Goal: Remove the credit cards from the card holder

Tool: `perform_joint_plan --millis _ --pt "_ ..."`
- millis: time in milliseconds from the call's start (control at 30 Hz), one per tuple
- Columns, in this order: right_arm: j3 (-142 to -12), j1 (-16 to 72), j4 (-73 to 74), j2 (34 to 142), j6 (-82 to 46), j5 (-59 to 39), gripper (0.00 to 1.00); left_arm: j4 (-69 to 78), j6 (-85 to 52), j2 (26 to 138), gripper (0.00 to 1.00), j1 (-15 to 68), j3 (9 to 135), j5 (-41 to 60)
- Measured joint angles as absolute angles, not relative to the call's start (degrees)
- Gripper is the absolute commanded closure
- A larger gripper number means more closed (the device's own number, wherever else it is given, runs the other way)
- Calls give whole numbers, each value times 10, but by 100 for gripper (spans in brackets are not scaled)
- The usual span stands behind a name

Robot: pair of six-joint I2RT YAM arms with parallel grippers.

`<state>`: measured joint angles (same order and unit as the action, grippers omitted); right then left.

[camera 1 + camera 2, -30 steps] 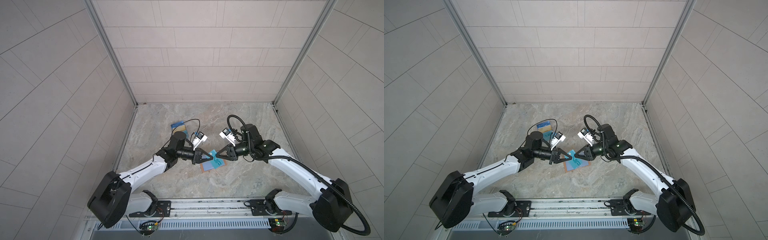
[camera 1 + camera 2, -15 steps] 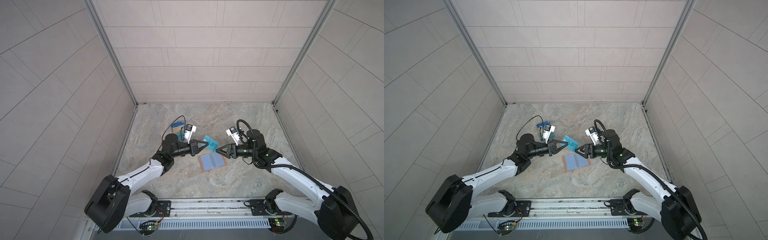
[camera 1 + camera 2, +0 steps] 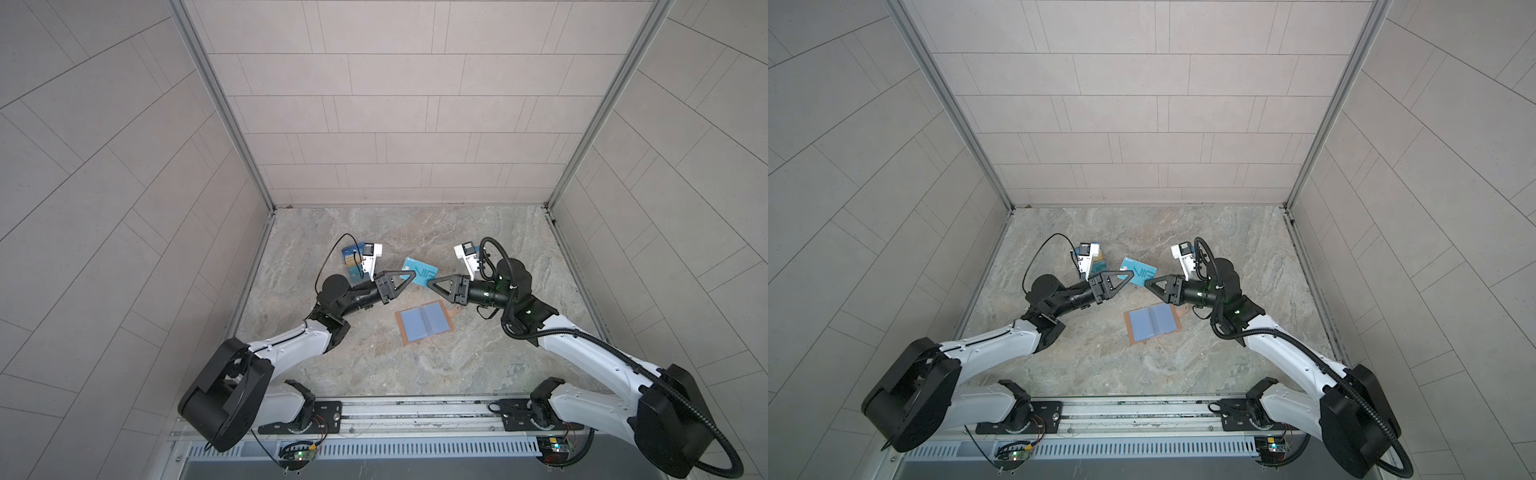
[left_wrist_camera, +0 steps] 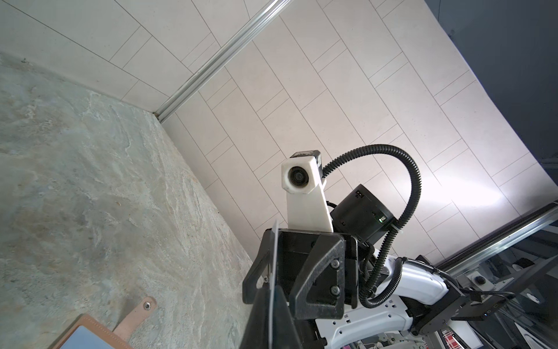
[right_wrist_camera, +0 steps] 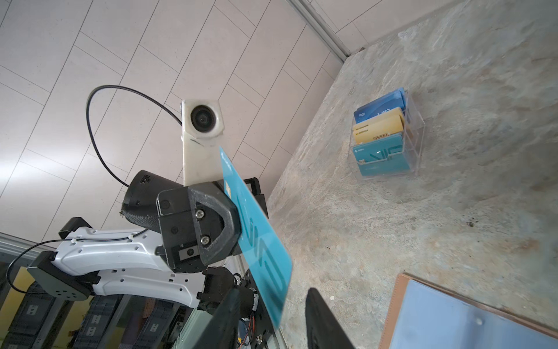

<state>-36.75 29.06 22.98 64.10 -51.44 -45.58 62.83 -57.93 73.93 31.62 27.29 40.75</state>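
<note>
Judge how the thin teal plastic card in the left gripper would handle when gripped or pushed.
Probably stiff: the thin teal plastic card juts from the left gripper, held by one edge, without sagging. Its smooth glossy face suggests it could slip in a grip. Flat and thin, it should slide, not roll.

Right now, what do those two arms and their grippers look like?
The left arm and right arm are white shells with black joints. The left gripper and right gripper are black, triangular, open-framed. A ribbed black hose trails the right; a thin cable the left.

A clear plastic stand (image 5: 418, 130) holds blue, gold and teal cards (image 5: 379, 127) on marbled tabletop (image 5: 453, 226).
</note>
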Motion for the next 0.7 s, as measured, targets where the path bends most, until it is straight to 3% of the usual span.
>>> perform_joint_plan --millis 167,333,500,700 --pt "-369 296 262 658 -532 -454 81 646 -589 739 100 316 273 406" --pt "-376 299 273 660 -540 -456 96 648 -591 741 92 313 272 402" --pt "-381 301 258 654 -527 -456 100 638 -588 740 60 312 270 410" --pt "-432 301 99 634 -425 -456 100 515 -512 687 43 303 272 431"
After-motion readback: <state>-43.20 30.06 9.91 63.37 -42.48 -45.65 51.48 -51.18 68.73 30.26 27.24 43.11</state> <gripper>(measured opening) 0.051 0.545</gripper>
